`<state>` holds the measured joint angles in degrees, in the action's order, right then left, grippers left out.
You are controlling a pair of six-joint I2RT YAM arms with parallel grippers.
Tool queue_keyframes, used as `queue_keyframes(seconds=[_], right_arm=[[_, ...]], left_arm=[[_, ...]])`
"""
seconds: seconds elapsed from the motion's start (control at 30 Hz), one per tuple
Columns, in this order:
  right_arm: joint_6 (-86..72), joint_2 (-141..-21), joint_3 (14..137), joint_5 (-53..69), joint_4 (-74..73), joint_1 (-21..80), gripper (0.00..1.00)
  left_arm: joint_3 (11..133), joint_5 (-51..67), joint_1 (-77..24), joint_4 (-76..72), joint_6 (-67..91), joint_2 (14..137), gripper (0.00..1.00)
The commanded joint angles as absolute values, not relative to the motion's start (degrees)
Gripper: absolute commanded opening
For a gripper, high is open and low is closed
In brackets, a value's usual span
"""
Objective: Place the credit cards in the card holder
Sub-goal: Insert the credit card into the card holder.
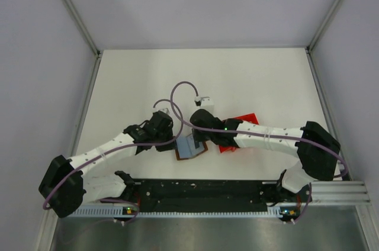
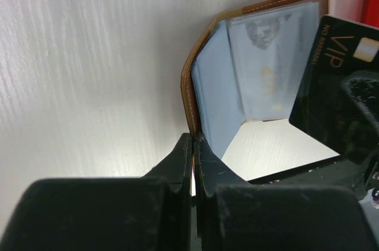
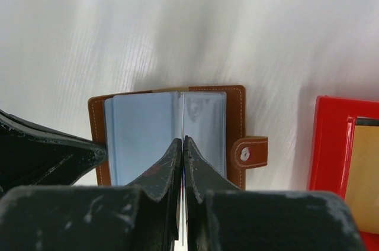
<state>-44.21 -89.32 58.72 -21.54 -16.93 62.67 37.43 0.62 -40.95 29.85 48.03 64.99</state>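
The card holder [image 3: 142, 132] lies open on the white table [image 1: 237, 73], close to the near edge and about midway between the left and right edges, right where the two arms meet. Its brown cover is spread open with its left side raised, the pale blue clear sleeves [image 2: 260, 73] face up, and the snap tab [image 3: 249, 153] sticks out toward the table's right edge.

The right claw [image 3: 182, 141] hangs directly over the fold of the holder with its jaws pressed together on a dark card [image 2: 328, 97]. From the right wrist the card shows only as a thin pale line between the fingers. From the left wrist its face is plain, black with gold "VIP" lettering and a chip. The card stands on edge, tilted, with its lower edge down at the sleeves. I cannot tell whether it has entered one.

The left claw [image 2: 193, 141] is closed too, its tips at the holder's left edge and touching the brown cover. I cannot tell whether a leaf is pinched between them or they only press on it.

Just beside the holder, toward the right edge, sits a red box [image 3: 328, 144] with an orange-yellow card [image 3: 366, 174] lying in it. The right arm covers part of the box from above.
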Motion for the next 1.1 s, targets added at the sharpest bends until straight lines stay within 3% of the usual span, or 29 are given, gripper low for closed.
queue_keyframes(seconds=[0.0,0.2,1.07], right_arm=[[-41.58,-86.40,55.56,-12.34,-11.71,58.46,0.00],[-42.54,-87.89,50.36,3.86,-1.06,54.49,0.00],[-51.42,-95.10,35.77,13.09,25.30,46.58,0.00]], left_arm=[[35.25,-2.46,-40.78,25.50,45.01,65.13,0.00],[32.87,-2.90,-40.34,19.34,41.66,66.79,0.00],[29.27,-0.27,-38.50,13.71,40.61,72.68,0.00]])
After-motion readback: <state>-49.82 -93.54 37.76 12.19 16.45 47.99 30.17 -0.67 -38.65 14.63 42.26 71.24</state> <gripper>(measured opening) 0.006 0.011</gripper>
